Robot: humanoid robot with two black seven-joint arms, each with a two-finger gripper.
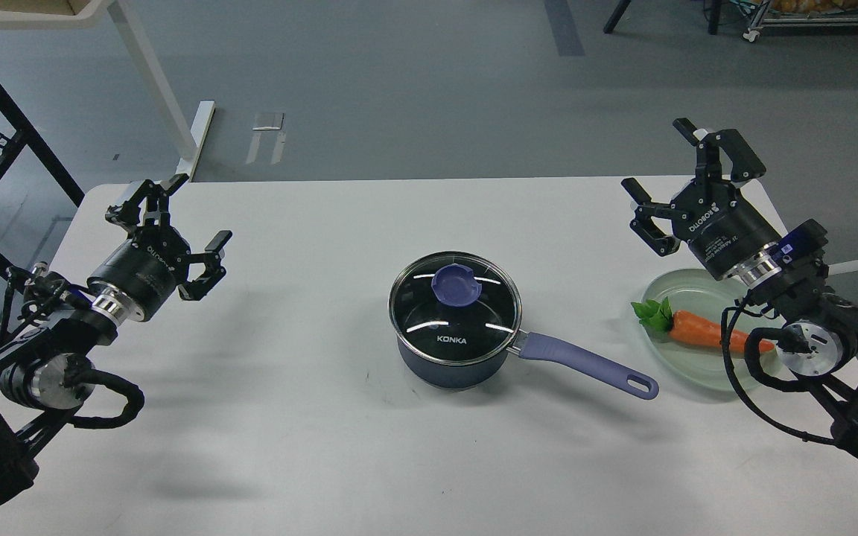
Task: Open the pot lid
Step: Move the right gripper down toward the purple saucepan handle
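Note:
The dark blue pot [453,363] with white "KONKA" lettering stands mid-table, its lavender handle [585,363] reaching out to the right. On top of it rests the clear glass lid [474,316], steel-rimmed, with a purple-blue knob [456,284] at its centre. Far to the pot's left, my left gripper [185,216] hovers open and holds nothing. My right gripper [667,167] is open too, raised above the table's right side, well away from the pot.
A pale green glass plate [678,365] with a toy carrot [701,330] lies under my right arm, just past the handle's end. The white table [325,447] ends at its far edge, with grey floor and furniture legs beyond.

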